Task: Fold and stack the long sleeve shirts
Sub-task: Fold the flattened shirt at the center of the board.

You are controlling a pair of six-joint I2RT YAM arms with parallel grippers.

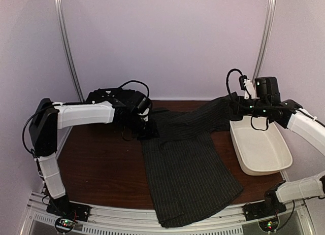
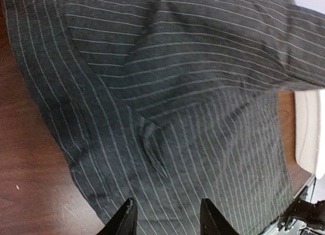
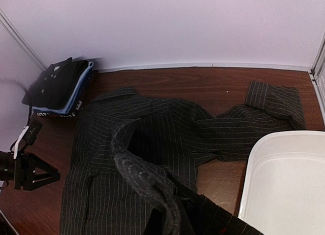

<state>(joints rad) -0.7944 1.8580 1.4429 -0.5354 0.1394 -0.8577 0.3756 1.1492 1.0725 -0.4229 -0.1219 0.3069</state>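
Note:
A charcoal pinstriped long sleeve shirt (image 1: pixel 190 169) lies spread across the brown table, its hem hanging over the near edge. My left gripper (image 2: pixel 167 221) hovers open just above its cloth (image 2: pixel 167 118) near the upper left corner, nothing between the fingers (image 2: pixel 125 220). My right gripper (image 1: pixel 237 109) is shut on a raised part of the same shirt, and a thick fold (image 3: pixel 147 179) drapes over it and hides the fingers. One sleeve (image 3: pixel 264 108) trails toward the back right. Folded black and light blue shirts (image 3: pixel 61 85) sit stacked at the far left corner.
A white plastic tub (image 1: pixel 261 148) stands on the right side of the table, right beside the raised cloth. Its rim (image 3: pixel 254 169) sits close under my right wrist. Bare brown tabletop (image 1: pixel 101 164) lies left of the shirt. Walls close the back.

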